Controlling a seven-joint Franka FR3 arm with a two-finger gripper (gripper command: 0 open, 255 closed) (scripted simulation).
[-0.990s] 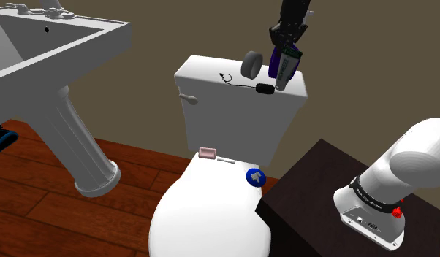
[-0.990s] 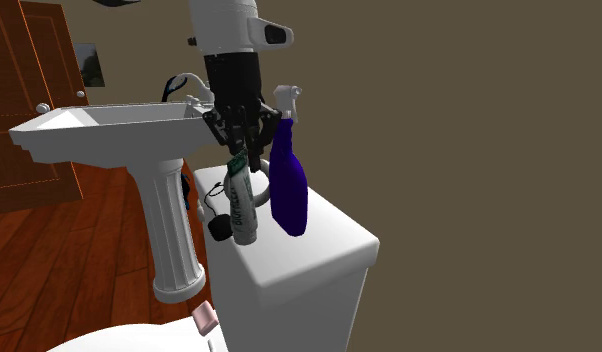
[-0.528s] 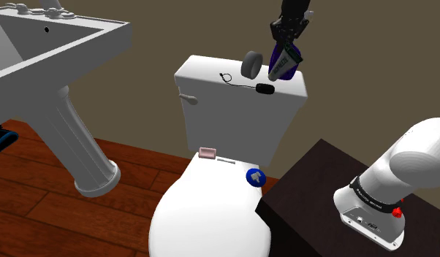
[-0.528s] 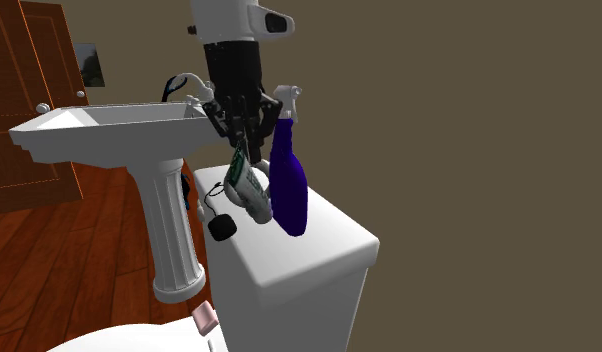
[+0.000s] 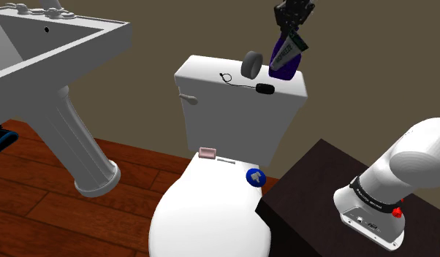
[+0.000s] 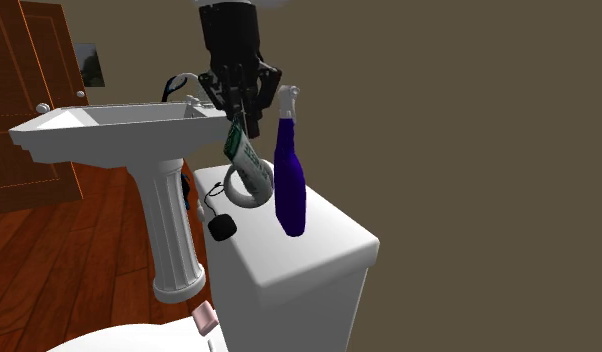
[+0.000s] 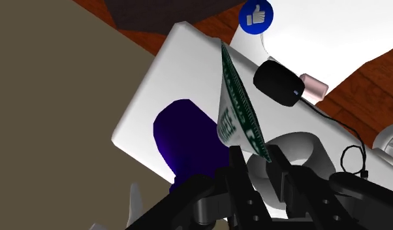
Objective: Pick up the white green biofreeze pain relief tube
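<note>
**Lift phase over the white toilet tank [image 5: 240, 109].** The all-black two-finger gripper [image 6: 239, 118] stands above the tank lid. Its fingers [image 7: 239, 173] are closed on the upper end of the white tube with green printing [image 6: 247, 165]. The tube hangs tilted, clear of the lid. It is just beside the dark blue spray bottle with a white trigger head [image 6: 290, 180], which stands on the lid near the wall side. A grey ring [image 5: 251, 64] also sits on the lid. A small black device with a thin cord [image 5: 264, 88] lies nearer the tank's front edge.

The pickup looks almost complete. The rise is best taken straight up from the tank at a steady pace. The tube is pinched only at one end, so it may swing. Drift toward the tall bottle risks toppling it.
</note>
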